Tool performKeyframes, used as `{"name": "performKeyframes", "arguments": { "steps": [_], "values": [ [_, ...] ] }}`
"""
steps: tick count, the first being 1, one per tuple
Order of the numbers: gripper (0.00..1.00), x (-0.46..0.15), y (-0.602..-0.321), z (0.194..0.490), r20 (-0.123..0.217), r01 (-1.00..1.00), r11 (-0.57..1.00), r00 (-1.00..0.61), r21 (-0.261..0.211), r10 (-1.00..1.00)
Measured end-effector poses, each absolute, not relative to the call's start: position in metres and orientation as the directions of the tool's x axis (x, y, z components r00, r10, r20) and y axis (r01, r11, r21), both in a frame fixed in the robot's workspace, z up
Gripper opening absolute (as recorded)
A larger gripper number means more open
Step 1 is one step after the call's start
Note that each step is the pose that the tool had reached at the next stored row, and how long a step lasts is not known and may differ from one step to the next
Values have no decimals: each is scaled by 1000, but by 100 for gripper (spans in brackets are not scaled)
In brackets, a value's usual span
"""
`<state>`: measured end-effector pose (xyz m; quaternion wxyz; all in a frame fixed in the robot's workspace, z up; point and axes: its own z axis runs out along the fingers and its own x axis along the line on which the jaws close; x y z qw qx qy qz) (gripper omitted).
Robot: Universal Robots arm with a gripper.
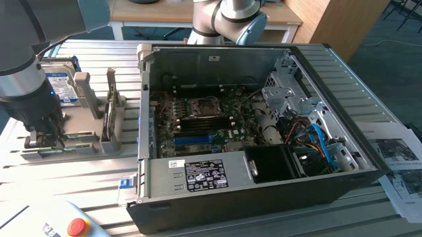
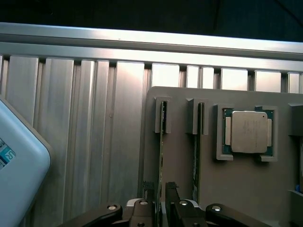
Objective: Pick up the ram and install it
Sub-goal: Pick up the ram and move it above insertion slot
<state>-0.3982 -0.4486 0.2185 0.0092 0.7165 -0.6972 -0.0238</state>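
Okay, I am watching the pincer (image 2: 161, 187) sitting low over the grey holder (image 2: 236, 189) on the table (image 1: 79, 173), at the exterior view's left of the open PC case (image 1: 264, 192). Its jaws are standing spread, one on each side of the ram (image 2: 162, 142), close to it; I am not seeing them pinching it.

The ram is sitting in the holder's slot, on its long edge with the thin edge up. A second stick (image 2: 196, 142) is standing just beside it, and the silver processor (image 2: 248, 132) is lying further along the holder.

Risks I am flagging:
- The pincer is sitting about mid-length on the stick, but an off-centre grip could be tipping it in a lift.
- A pull that is not straight could be jamming it against the slot post.
- The neighbour stick is close, so a sideways drift could be knocking it.

Long axis: lying level with the table, running from the pincer away toward the table's far rail.
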Motion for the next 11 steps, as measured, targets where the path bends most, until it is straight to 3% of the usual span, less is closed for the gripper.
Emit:
{"name": "performKeyframes", "arguments": {
  "steps": [11],
  "values": [
    [24, -398, -449, 213, -21, -999, -28, 27, 46, -999]
  ]
}}
